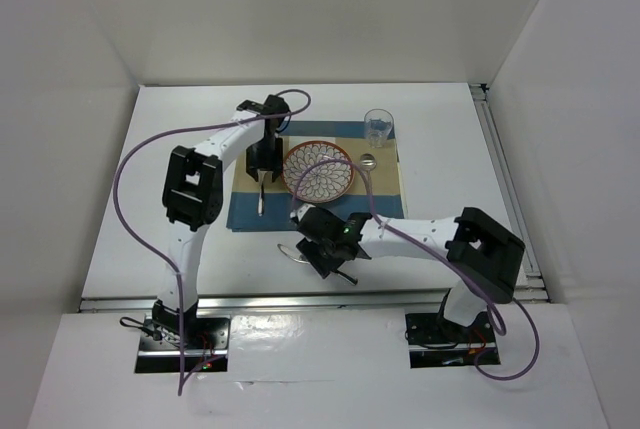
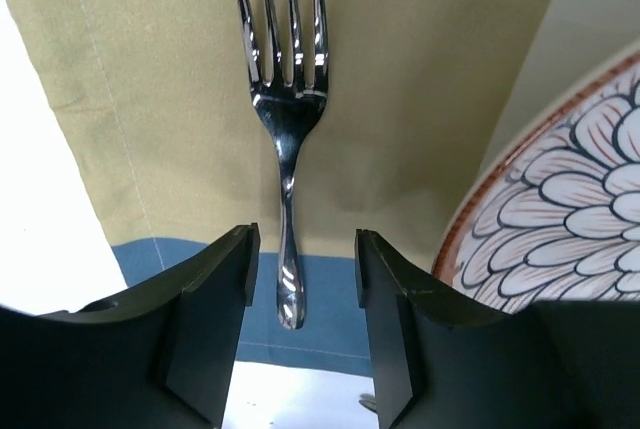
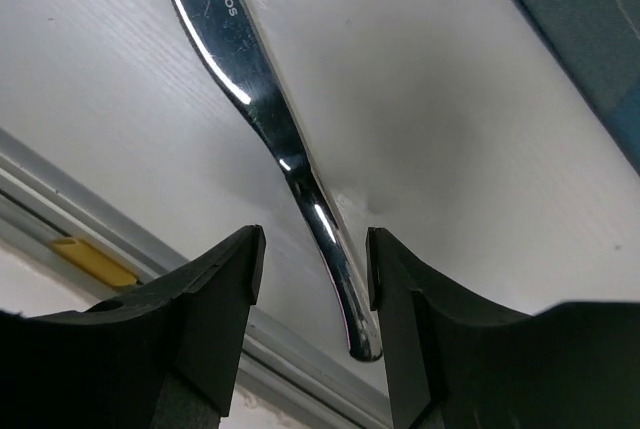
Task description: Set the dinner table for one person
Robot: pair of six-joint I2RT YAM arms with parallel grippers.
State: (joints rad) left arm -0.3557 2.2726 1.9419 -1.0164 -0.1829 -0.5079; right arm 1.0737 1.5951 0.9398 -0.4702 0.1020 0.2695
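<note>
White dinner table (image 1: 450,149), tan-and-blue placemat (image 1: 385,184) — petal-patterned plate (image 1: 318,171).

I see white dinner table (image 1: 440,169) w/ metal rails at edges. Directly on it: blue/tan placemat (image 1: 385,184) mid-table, plus knife (image 3: 250,89) flat on bare top nr near rail, just off mat's near edge.

Plain white walls (image 1: 320,9) all around

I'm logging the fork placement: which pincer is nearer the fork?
Left. The left pincer sits open astride the fork handle; the right pincer is off by the table's near edge, astride a knife.
</note>
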